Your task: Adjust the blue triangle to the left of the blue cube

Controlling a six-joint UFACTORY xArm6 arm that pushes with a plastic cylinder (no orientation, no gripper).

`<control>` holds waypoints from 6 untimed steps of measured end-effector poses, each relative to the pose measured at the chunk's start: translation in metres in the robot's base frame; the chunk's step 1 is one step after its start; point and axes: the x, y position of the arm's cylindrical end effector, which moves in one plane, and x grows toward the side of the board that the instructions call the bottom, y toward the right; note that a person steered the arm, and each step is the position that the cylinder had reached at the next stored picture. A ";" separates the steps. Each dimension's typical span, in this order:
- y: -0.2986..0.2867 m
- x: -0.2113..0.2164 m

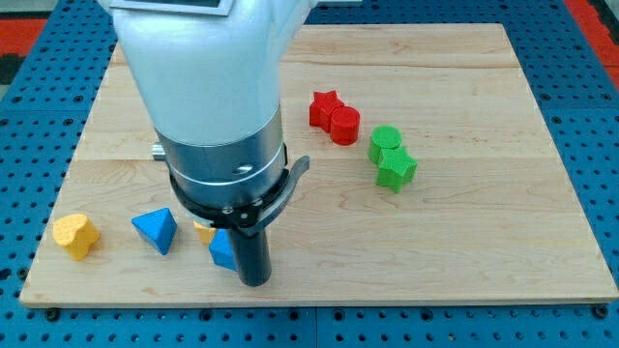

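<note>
Am seeing my tip [254,280] resting against blue cube [222,250] from view's right; blue triangle [155,230] sitting leftward, apart. No gripper fitted, nothing held.

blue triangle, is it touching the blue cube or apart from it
Apart. The blue triangle sits alone with bare wood between it and the blue cube, which lies to the view's right, against my tip.

My arm [208,87] is reaching down from the view's top, its white housing and grey metal collar filling the left-centre. My tip [253,280] is resting low near the view's bottom, the dark rod standing upright.
</note>
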 end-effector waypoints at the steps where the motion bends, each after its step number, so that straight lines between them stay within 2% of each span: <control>1: -0.047 -0.005; 2: -0.074 -0.005; 3: -0.052 0.013; 4: -0.105 0.013; 6: -0.125 -0.037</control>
